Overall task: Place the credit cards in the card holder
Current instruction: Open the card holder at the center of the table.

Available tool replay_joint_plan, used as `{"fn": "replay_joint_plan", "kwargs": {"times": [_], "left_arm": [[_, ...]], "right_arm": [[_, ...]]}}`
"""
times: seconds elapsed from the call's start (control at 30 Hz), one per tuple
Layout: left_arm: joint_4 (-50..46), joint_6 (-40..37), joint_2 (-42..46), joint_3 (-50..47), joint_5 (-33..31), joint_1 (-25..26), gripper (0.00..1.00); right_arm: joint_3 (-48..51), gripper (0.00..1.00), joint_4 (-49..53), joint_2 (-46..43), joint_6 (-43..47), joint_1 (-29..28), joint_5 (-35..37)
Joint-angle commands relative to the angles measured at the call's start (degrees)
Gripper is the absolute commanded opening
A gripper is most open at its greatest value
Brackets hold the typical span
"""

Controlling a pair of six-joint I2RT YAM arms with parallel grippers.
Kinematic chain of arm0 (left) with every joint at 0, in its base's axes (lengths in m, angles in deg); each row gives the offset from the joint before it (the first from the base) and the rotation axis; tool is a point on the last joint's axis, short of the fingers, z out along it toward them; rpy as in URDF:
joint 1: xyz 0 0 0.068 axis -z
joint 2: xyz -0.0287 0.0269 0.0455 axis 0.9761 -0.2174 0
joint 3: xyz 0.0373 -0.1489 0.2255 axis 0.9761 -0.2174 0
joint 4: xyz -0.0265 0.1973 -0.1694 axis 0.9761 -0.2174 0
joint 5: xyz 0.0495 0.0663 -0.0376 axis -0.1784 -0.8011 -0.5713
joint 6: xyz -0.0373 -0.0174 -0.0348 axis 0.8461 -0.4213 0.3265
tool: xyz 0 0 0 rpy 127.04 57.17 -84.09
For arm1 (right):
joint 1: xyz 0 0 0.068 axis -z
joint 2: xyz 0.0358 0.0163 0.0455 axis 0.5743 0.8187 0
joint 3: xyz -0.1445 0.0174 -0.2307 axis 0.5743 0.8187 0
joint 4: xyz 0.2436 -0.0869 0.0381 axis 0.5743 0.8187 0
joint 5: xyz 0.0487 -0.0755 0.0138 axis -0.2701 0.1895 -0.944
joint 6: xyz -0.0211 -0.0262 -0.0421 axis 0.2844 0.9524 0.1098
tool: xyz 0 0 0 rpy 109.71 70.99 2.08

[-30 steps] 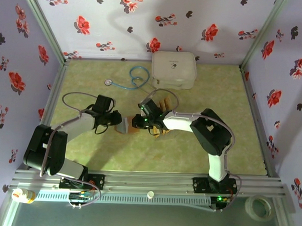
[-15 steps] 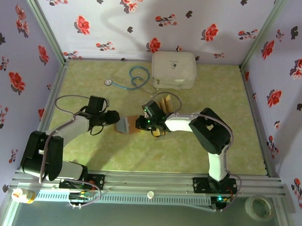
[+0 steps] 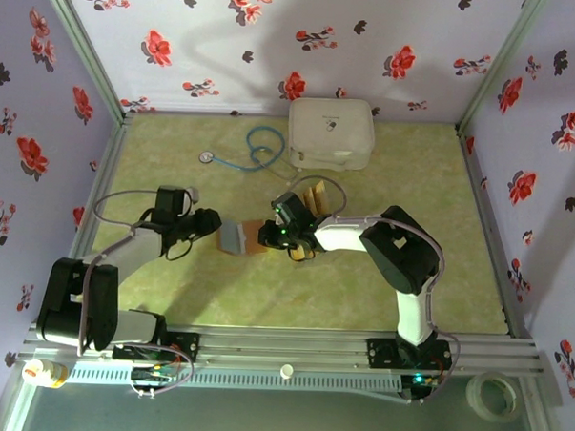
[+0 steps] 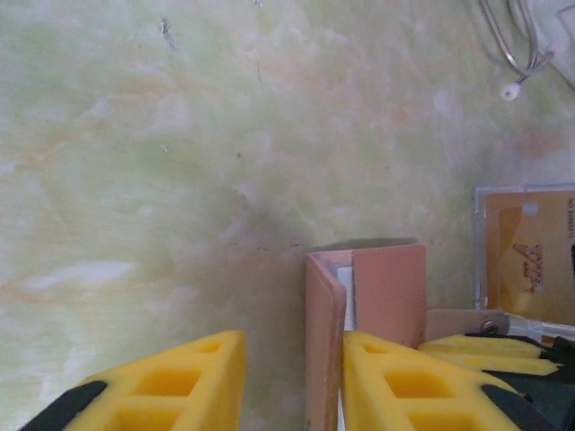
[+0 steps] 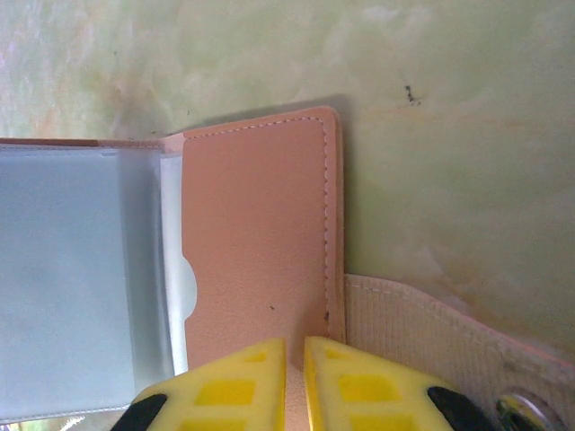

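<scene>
Right end effector [image 5: 295,375] clenched on the card holder [image 5: 256,242]: from my remote seat I read its two yellow fingers as drawn almost together over the lower edge of the reddish-brown pocket panel, which runs in between them. Beside that panel lies the pale grey-blue clear pocket, and a pale woven strap [image 5: 422,328] with a metal snap leaves the holder on the other side. Left end effector [image 4: 293,359] released: its yellow fingers stand apart, and one leaf of the holder rises on edge in the gap, just beside one finger and clear of the other. I place the card holder open on the green marbled table [image 3: 412,211], near the middle, between the two end effectors. The credit cards [image 3: 316,194], golden-yellow, lie on the table just beyond the right end effector, between it and the white case [image 3: 331,133] at the far wall; I cannot count them. Seen from overhead, a blue stethoscope [image 3: 255,147] lies left of the case, well apart from the holder.
</scene>
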Motion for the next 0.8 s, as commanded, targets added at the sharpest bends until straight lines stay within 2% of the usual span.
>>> {"fn": "replay_joint_plan", "kwargs": {"times": [0.0, 0.47, 0.57, 0.77], "left_arm": [[2.8, 1.07, 0.47, -1.08, 1.88, -0.69, 0.27], [5.79, 3.43, 0.53, -0.29, 4.85, -0.7, 0.0], [8.43, 6.12, 0.98, -0.04, 5.99, -0.45, 0.0], [10.66, 8.13, -1.83, 3.07, 6.15, 3.26, 0.0]], "right_arm": [[1.3, 0.14, 2.05, 2.26, -0.36, 0.57, 1.99], [0.33, 0.13, 2.58, 3.33, -0.19, 0.77, 0.89], [0.11, 0.13, 2.63, 3.76, -0.19, 0.75, 0.37], [-0.59, 0.13, 2.71, 4.28, -0.27, 0.75, -0.1]]}}
